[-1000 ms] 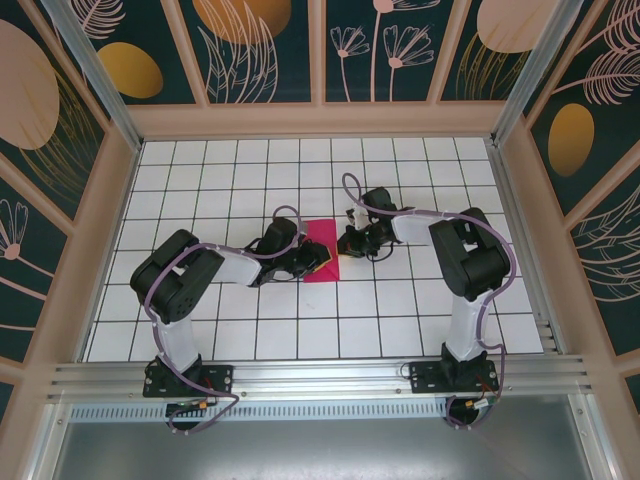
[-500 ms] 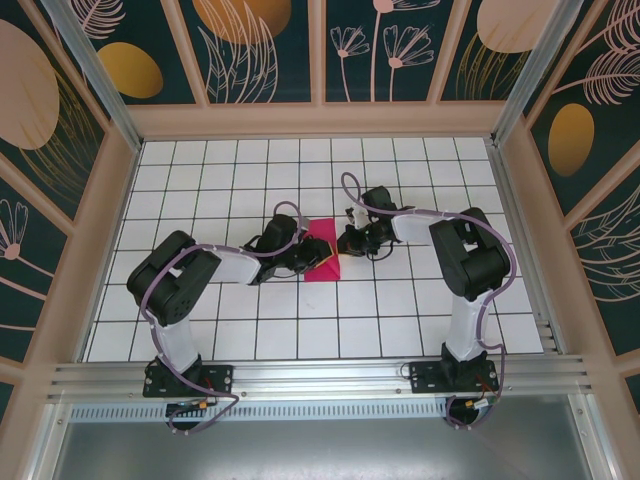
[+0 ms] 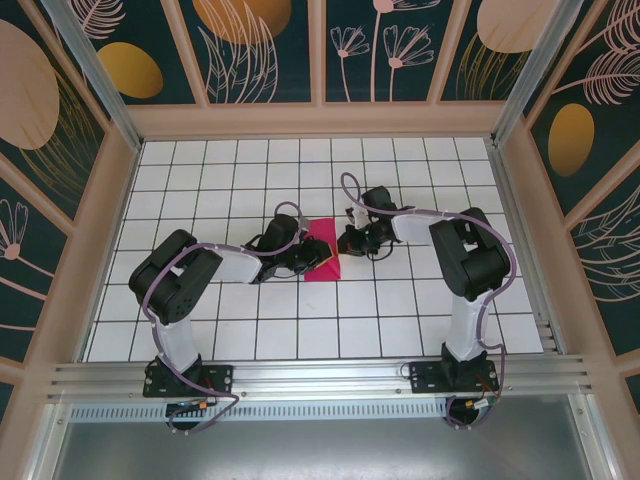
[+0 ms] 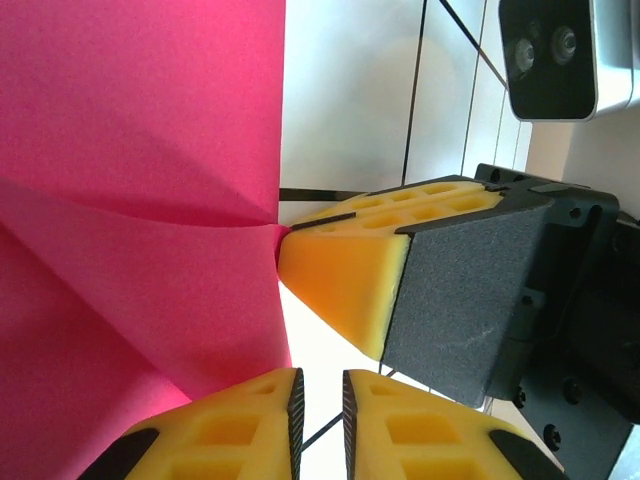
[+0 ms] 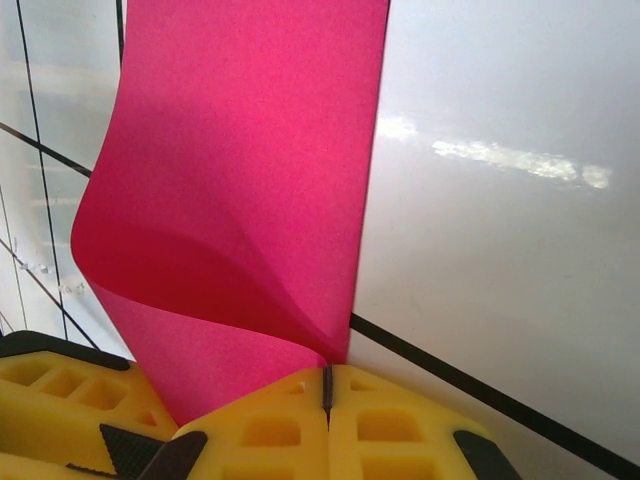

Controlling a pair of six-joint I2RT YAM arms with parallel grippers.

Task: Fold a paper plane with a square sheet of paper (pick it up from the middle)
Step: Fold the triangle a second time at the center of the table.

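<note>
While the square sheet of paper [image 3: 322,236] lies partly creased on the white gridded table [image 3: 400,300], midway between the two arms, one of its edges curls up off the surface. The right wrist view shows that curl running down to a point at the seam between the right gripper [image 5: 326,385] pads, which are pressed together on the sheet's edge. From the left wrist view the same yellow fingertip meets the paper just where a diagonal crease ends.

The left gripper [image 4: 320,400] sits at the sheet's near side with its pads slightly apart. White table shows through the slit and no paper is between them, though one pad overlaps the pink. Whether it presses down there I cannot tell.

The step in hand looks like a fold-over. To do it well, the right gripper should carry the pinched edge across in a low arc rather than pulling outward, which would drag the whole sheet. The left pad should bear on the flat part as an anchor. Line up the edges before releasing, then press along the crease.
</note>
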